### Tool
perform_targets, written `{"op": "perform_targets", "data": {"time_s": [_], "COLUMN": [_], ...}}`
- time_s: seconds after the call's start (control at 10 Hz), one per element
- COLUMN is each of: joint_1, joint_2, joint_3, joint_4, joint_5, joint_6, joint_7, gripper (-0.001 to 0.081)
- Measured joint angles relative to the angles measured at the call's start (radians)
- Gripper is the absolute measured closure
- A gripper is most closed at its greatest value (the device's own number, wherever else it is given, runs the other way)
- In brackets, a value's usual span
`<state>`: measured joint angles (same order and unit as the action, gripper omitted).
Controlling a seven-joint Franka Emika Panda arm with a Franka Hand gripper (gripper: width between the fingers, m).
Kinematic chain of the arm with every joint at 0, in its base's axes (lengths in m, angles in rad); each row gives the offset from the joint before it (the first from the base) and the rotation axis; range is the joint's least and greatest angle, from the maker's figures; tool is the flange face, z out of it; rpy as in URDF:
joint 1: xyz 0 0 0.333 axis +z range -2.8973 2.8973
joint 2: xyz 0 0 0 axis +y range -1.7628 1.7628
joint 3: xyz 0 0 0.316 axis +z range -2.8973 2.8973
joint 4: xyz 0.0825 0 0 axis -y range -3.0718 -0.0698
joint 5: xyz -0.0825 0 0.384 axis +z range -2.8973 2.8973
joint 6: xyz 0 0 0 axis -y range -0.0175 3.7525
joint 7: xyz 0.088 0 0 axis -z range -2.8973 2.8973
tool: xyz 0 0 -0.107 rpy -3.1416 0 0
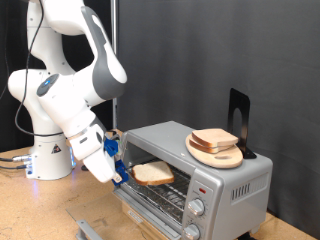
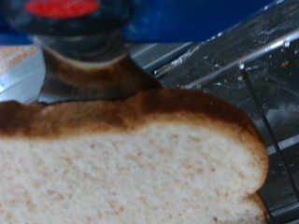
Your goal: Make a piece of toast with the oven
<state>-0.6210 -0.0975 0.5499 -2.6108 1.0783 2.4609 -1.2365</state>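
- The gripper (image 1: 122,172) sits low at the oven's (image 1: 215,180) open front, on the exterior view's left side of the opening, and holds a spatula that carries the piece of toast (image 1: 153,173).
- The piece of toast lies nearly flat, its broad face up, reaching from near the fingers toward the exterior view's right, over the wire rack (image 1: 165,200).
- It is roughly square, so no long axis stands out; its far edge points into the oven's mouth.
- In the wrist view the piece of toast (image 2: 131,168) fills most of the frame, pale crumb with a dark brown crust, and the wire rack (image 2: 234,56) shows beyond it.
- Two more bread slices rest on a round wooden plate (image 1: 228,159) on top of the oven.
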Motion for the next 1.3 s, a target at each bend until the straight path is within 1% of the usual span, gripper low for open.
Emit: {"op": "perform_targets", "data": {"time_s": [0.4,0.5,0.7,0.8,1.1,1.3], "joint_1": [0.003,0.004,0.007,0.007,0.007,0.007], "joint_2": [-0.005,-0.005,-0.005,-0.005,-0.004,0.003], "joint_3": [0.025,0.03,0.036,0.038,0.042,0.049], "joint_4": [-0.001,-0.001,0.0,0.001,0.002,0.001], "joint_5": [0.029,0.057,0.159,0.181,0.177,0.195], "joint_6": [0.027,0.038,0.054,0.057,0.081,0.124], "joint_7": [-0.004,-0.027,-0.13,-0.153,-0.158,-0.242], "gripper": [0.0443,0.0443,0.0443,0.0443,0.0443,0.0443]}}
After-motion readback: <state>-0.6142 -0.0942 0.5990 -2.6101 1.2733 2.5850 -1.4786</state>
